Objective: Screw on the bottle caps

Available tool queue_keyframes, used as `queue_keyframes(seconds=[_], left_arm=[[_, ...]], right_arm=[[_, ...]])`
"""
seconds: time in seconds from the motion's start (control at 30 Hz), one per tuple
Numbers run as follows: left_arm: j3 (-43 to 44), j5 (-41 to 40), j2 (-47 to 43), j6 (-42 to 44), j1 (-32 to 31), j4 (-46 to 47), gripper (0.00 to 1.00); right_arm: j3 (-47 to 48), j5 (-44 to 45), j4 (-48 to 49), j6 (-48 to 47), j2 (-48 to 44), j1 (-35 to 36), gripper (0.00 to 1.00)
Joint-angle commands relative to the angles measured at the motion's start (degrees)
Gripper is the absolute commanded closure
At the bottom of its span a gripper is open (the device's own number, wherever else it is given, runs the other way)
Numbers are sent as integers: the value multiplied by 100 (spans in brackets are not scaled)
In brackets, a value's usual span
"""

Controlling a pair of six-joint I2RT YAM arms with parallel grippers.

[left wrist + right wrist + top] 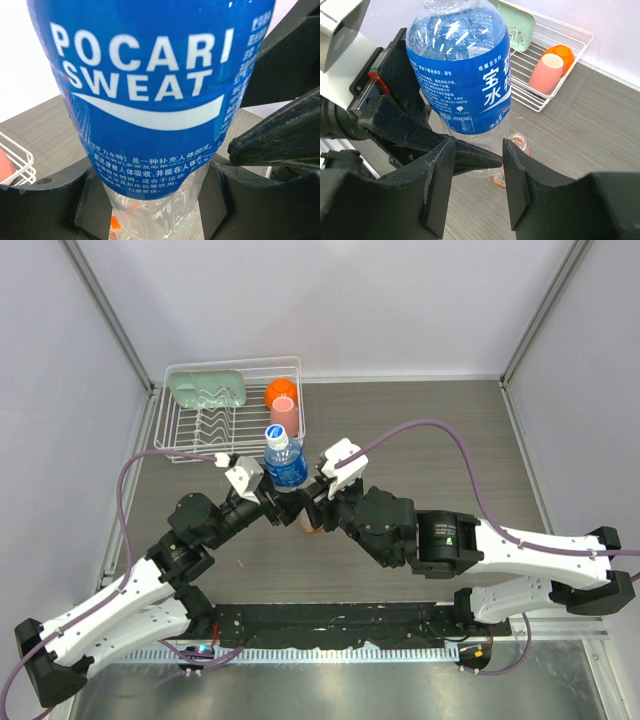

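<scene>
Operator: State claw condition and bottle location.

Arm: My left claw (155, 212) pinches the blue-label bottle (465, 75) on its clear lower body, upright over the middle of the table (420, 430), in front of the wire rack (180, 410). My right claw (477, 187) stands spread beside it, gripping nothing.

Operator: Handling properties?

Arm: By judgement: light, thin-walled, slick at the label, easily dented. Hold low on the body; turn the cap (276, 432) by its rim only.

Operator: View differences?

Arm: Only the top view shows the cap, pale, on the neck; seated or not, I cannot tell. The right wrist view shows the orange-drink bottle (512, 150), its neck apparently bare; the top view gives merely an orange patch.
</scene>
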Motion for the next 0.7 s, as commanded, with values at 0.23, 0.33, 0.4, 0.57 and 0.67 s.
queue_keyframes(seconds=[0.23,0.33,0.4,0.57,0.67], left_arm=[[96,1099,-193,-70,65,-27,100],[52,1976,-175,79,83,-194,100],[61,2881,-140,359,83,-343,100],[271,3973,-35,756,74,-756,97],[333,4369,1,809,74,-888,96]], right_arm=[[1116,-2361,-1425,-584,-1038,-188,38],[1354,-3074,-1680,-698,-1109,-319,27],[1582,-3593,-1829,-874,-969,-407,25],[2249,-5276,-2234,-1111,-494,-1065,23],[2434,-5966,-2243,-1172,-301,-1373,23]])
